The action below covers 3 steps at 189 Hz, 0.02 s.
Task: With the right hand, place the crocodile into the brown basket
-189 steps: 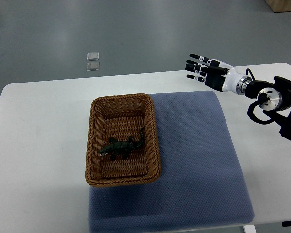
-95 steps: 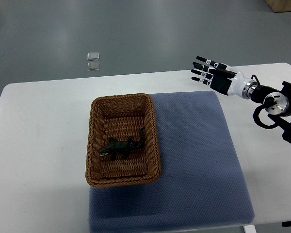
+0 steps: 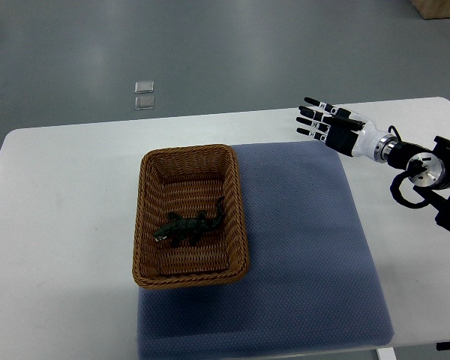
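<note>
1. A white table (image 3: 67,225) is seen left of the brown basket (image 3: 189,149); its surface there is bare.
2. Two small clear squares (image 3: 143,95) are noted on the grey floor, beyond the basket's far left corner and off the table.
3. The brown basket is set long-side away from the robot. It sits on a blue mat (image 3: 307,247), with its left side about at the mat's left edge.
4. The crocodile (image 3: 189,225) is found inside the basket, lying flat on the woven bottom, nearer the basket's near end. Its head is turned toward the basket's left wall and its tail is raised toward the right wall. No hand is touching it.
5. The blue mat is spread from under the basket out to the right.
6. The right hand (image 3: 331,127) is held right of the basket and farther back, well apart from it, over the mat's far right corner. Its fingers (image 3: 312,112) are stretched out straight and slightly fanned, pointing back toward the basket's side; nothing is gripped.
7. The right arm's wrist and black joint housing (image 3: 427,169) are seen farthest right of the basket, running out at the picture's right edge.
</note>
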{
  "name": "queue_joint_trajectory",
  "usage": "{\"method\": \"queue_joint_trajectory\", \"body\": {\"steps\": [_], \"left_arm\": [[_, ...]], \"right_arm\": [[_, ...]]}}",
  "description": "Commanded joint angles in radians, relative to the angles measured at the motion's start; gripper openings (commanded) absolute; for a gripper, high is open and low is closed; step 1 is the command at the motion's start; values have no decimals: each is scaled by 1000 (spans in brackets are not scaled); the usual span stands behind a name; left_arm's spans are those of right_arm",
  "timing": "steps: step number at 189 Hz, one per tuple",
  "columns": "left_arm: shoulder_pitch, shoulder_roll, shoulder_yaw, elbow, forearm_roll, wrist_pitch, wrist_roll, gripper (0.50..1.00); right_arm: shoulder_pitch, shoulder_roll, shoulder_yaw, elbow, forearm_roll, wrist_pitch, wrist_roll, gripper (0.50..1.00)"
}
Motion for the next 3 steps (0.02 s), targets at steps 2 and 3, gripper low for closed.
{"method": "queue_joint_trajectory", "body": {"steps": [2,3], "left_arm": [[0,0,0,0,0,1,0,1000],[0,0,0,0,0,1,0,1000]], "right_arm": [[0,-5,0,2,-1,4,0,930],[0,-5,0,2,-2,5,0,930]]}}
